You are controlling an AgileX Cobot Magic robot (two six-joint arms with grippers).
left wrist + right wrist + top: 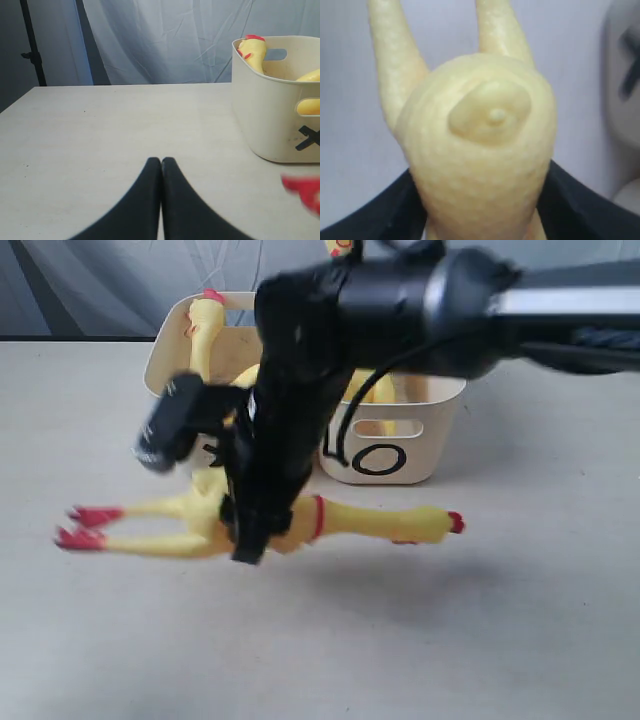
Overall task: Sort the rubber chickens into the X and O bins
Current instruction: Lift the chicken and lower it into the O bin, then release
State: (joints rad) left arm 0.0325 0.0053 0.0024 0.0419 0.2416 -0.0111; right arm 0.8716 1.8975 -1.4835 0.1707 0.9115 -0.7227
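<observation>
Two cream-white rounded plastic tubs with slot handles stand side by side at the back of a pale table [520,640]. The tub with a black O [385,455] is on the right and the tub with a black X [270,120] is on the left.

One long yellow rubber chicken [375,523] hangs level in front of the tubs. Its red feet point left, and its red neck band and red-tipped head point right. The black right claw [252,536] is clamped around its bumpy body.

A second yellow chicken with a red comb [252,52] stands in the X tub. More yellow parts show in both tubs, but the arm hides how many there are.

The black left claw [161,167] has its fingers pressed together with nothing between them, high above the table near the X tub.
</observation>
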